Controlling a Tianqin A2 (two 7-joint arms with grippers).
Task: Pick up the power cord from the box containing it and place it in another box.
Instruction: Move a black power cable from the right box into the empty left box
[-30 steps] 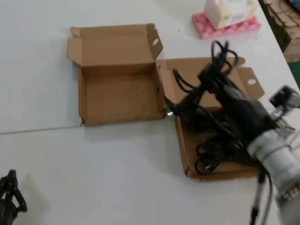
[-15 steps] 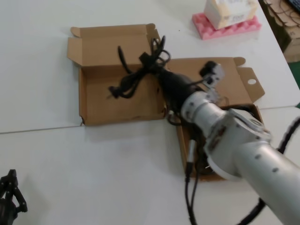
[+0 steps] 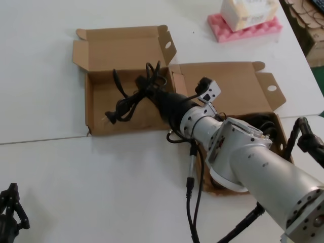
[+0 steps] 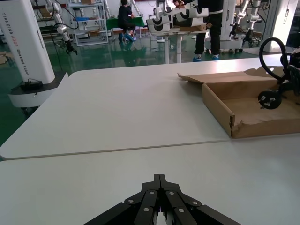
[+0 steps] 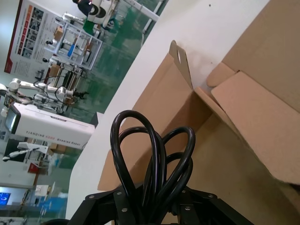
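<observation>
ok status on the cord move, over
Right hand shut on the power cord, held above the left box. Left hand parked at the near table edge. Cord not released yet; nothing blocking the drop.

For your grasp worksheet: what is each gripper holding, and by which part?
The right gripper holds the power cord by its bunched loops, plug end dangling over the left box. The left gripper holds nothing.

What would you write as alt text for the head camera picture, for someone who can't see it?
The robot's right gripper holds a looped black power cord over the left of two open cardboard boxes on a white table. The second box sits behind the arm, and the left gripper waits at the near corner.
</observation>
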